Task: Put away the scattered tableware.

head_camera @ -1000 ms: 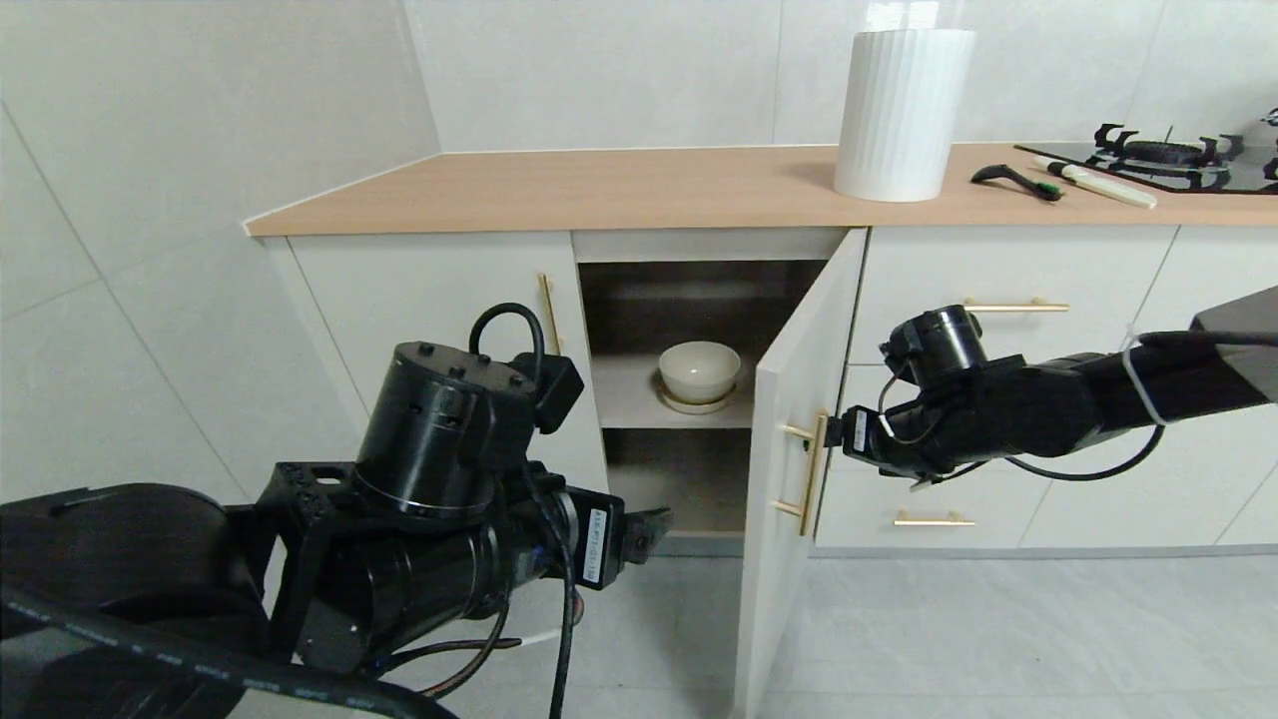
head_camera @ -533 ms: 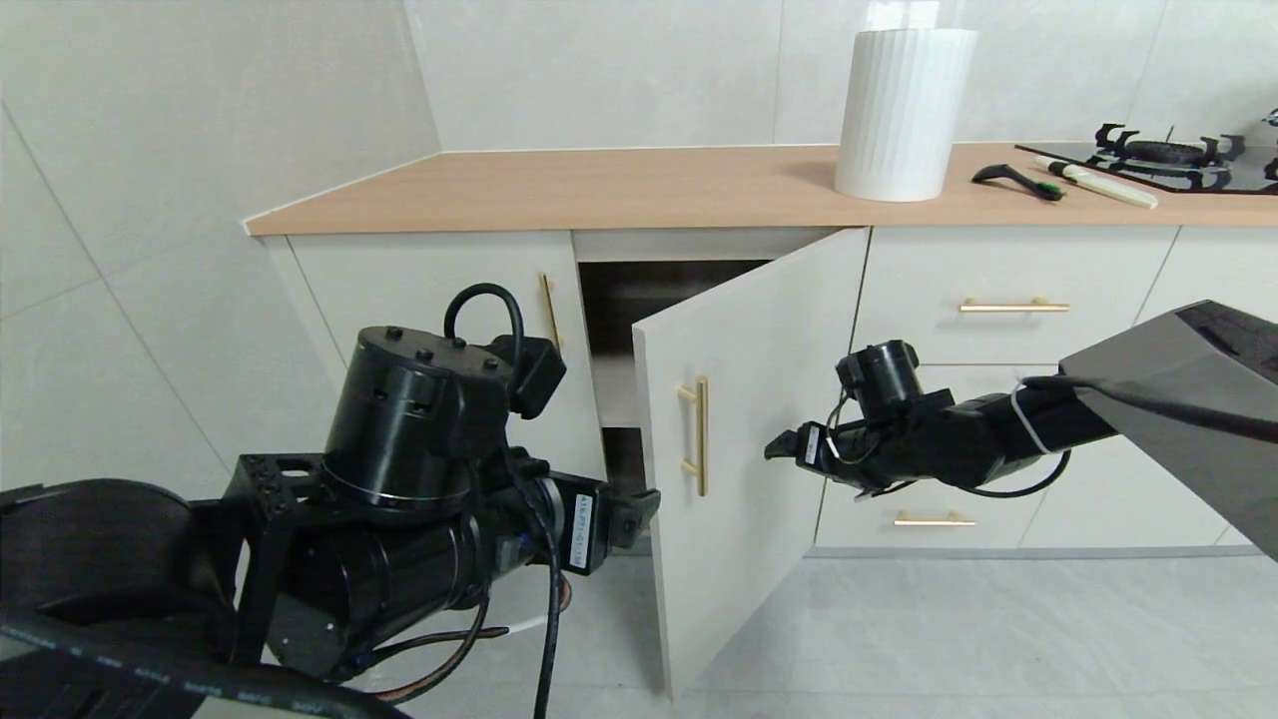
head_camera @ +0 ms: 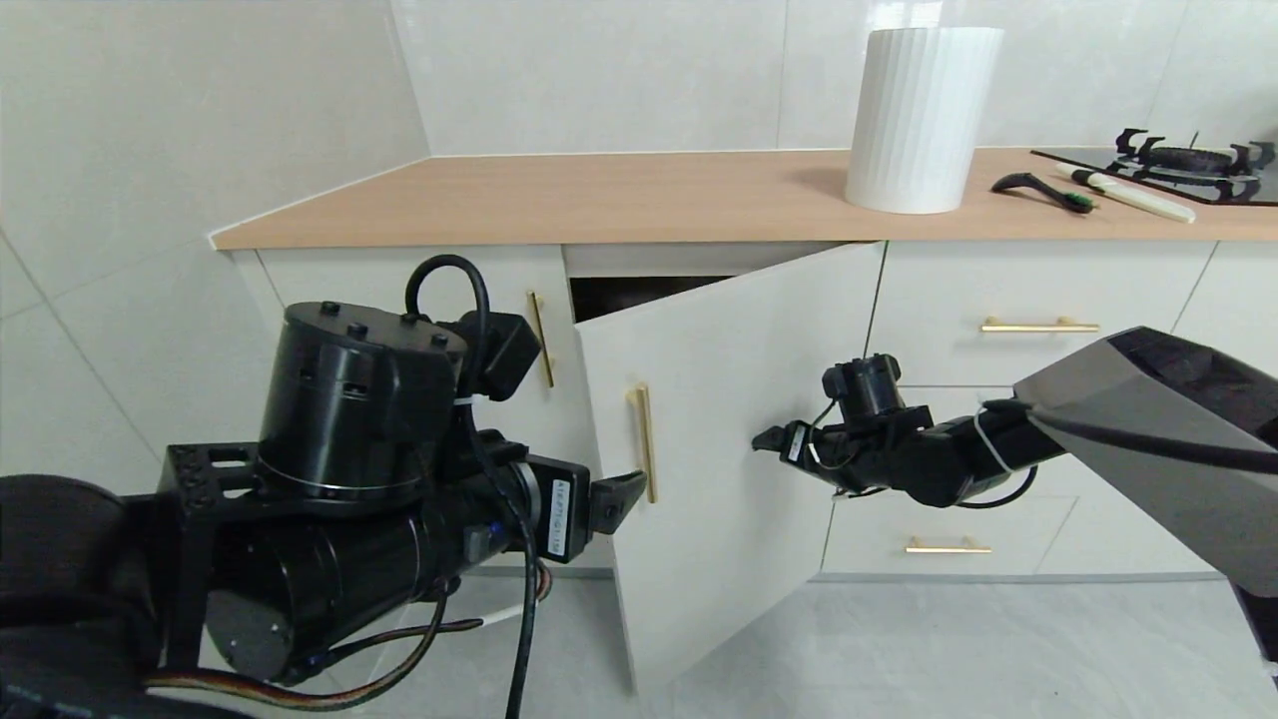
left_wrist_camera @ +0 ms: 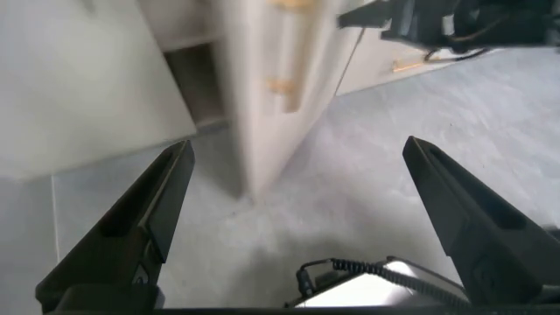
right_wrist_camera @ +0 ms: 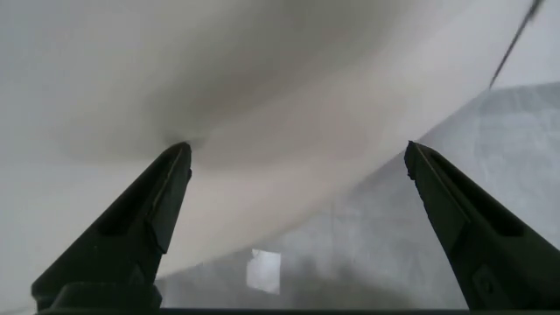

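Beneath the countertop (head_camera: 599, 195), the cabinet door (head_camera: 739, 439) is seen ajar, nearly shut. The right gripper (head_camera: 771, 438), fingers spread with nothing gripped, is placed at the door's outer face. The left gripper (head_camera: 619, 494), likewise spread, is held just left of the door's gold handle (head_camera: 644, 442).

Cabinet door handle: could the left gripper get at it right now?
Probably yes. The left gripper, open, sits right by the lower end of the cabinet door handle, nothing between them; the right gripper is well off to its other side.
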Robot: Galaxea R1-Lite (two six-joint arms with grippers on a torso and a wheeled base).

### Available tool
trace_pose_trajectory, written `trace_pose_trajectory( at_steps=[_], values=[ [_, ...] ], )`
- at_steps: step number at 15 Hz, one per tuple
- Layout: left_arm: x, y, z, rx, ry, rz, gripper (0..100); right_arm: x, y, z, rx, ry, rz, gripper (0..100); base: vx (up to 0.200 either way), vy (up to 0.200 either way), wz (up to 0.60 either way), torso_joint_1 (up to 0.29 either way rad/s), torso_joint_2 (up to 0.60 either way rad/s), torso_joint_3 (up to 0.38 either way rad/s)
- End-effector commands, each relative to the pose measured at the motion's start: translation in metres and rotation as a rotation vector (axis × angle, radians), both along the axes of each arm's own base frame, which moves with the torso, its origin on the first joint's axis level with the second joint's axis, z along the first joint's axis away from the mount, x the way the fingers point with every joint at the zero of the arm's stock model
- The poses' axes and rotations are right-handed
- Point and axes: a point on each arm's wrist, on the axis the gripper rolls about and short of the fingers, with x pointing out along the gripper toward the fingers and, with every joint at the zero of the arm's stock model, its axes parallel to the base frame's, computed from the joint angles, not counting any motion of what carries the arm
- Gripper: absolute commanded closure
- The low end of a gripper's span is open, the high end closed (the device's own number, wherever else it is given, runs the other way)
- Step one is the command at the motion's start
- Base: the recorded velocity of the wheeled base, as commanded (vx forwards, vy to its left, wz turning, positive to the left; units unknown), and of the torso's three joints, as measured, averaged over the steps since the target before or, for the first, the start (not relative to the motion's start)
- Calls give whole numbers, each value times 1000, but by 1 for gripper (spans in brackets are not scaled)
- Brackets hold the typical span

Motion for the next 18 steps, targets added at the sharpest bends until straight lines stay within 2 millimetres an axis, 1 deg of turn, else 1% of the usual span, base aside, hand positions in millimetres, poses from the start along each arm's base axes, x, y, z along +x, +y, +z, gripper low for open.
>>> trace_pose_trajectory(
  at_steps=[1,4,6,10,13,14,15,16,17,18],
  values=[
    [-5,5,9,-20,-26,-1,0,7,6,-7,13,-6,-35,0,200,0,0,2,7,7],
    [-14,13,22,-32,-79,10,0,17,9,-5,45,-32,-99,0,0,0,0,0,0,0],
    [-16,16,26,-22,-103,18,0,25,8,-1,84,-50,-154,0,0,0,0,0,0,0],
    [-16,16,26,-21,-100,16,0,51,-3,2,82,-134,-312,0,0,0,0,0,0,0],
    [-16,16,25,-19,-98,16,0,57,-9,6,100,-150,-347,0,0,0,0,0,0,0],
    [-16,16,25,-19,-98,16,0,56,-9,8,105,-153,-348,0,0,0,0,0,0,0],
    [-16,16,25,-20,-99,16,0,53,-10,16,107,-159,-346,0,0,0,0,0,0,0],
    [-16,16,25,-20,-99,16,0,43,-10,31,112,-166,-336,0,0,0,0,0,0,0],
    [-16,16,26,-21,-100,16,0,26,-8,50,119,-172,-311,0,0,0,0,0,0,0],
    [-16,16,26,-23,-102,16,0,5,0,72,131,-183,-275,0,0,0,0,0,0,0]
  ],
)
